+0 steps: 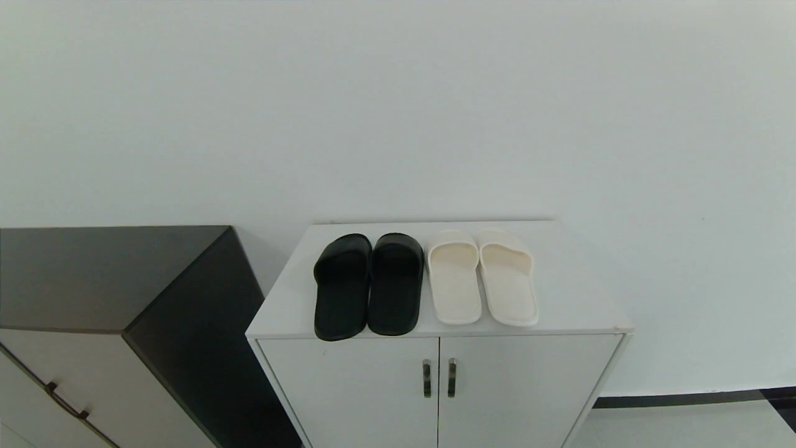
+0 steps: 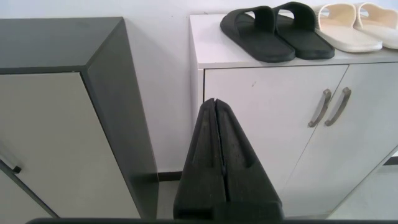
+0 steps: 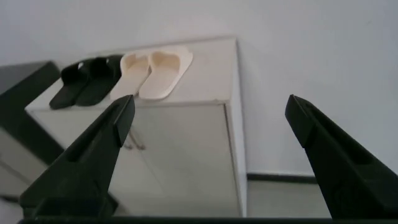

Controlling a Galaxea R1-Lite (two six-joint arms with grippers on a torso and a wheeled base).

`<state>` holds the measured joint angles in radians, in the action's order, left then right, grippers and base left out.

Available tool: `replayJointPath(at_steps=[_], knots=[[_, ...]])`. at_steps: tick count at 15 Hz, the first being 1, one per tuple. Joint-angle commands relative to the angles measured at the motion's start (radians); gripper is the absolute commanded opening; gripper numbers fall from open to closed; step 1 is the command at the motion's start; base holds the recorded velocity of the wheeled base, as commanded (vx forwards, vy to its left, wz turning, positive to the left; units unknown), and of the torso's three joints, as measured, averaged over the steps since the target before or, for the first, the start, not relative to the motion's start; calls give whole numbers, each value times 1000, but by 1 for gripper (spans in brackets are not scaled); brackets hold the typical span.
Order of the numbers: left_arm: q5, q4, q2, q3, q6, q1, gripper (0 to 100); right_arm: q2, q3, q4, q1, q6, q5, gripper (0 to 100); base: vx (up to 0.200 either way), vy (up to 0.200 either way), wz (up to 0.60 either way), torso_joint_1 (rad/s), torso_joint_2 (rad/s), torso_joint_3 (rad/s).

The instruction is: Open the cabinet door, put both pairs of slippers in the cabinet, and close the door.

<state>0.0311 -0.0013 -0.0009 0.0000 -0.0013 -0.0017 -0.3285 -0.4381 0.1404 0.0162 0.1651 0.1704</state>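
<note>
A white two-door cabinet (image 1: 348, 392) stands against the wall with both doors closed and two metal handles (image 1: 438, 378) at the centre seam. On its top lie a pair of black slippers (image 1: 368, 285) on the left and a pair of cream slippers (image 1: 483, 276) on the right. My left gripper (image 2: 215, 109) is shut with nothing in it, held low in front of the cabinet's left side; the black slippers (image 2: 273, 31) and handles (image 2: 330, 107) lie beyond it. My right gripper (image 3: 208, 112) is open and empty, off the cabinet's right front, with the cream slippers (image 3: 151, 73) beyond.
A dark-topped cabinet (image 1: 106, 280) with pale fronts stands close on the left, leaving a narrow gap. The white wall rises behind. Bare floor (image 1: 684, 426) lies to the right of the white cabinet.
</note>
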Motion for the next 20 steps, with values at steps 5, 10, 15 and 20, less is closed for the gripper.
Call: replayJointPath(at_steps=[5, 10, 15, 20], knots=[[1, 0, 1, 0, 3, 0, 0, -721, -151, -231, 643, 214, -391, 100, 0, 0, 0, 0, 0, 0], [1, 1, 1, 0, 3, 0, 0, -1129, -375, -355, 858, 290, -690, 100, 0, 0, 0, 0, 0, 0], [1, 1, 1, 0, 3, 0, 0, -1452, -524, -565, 851, 249, -812, 100, 0, 0, 0, 0, 0, 0], [1, 0, 1, 0, 3, 0, 0, -1635, -673, -627, 798, 160, -844, 100, 0, 0, 0, 0, 0, 0]])
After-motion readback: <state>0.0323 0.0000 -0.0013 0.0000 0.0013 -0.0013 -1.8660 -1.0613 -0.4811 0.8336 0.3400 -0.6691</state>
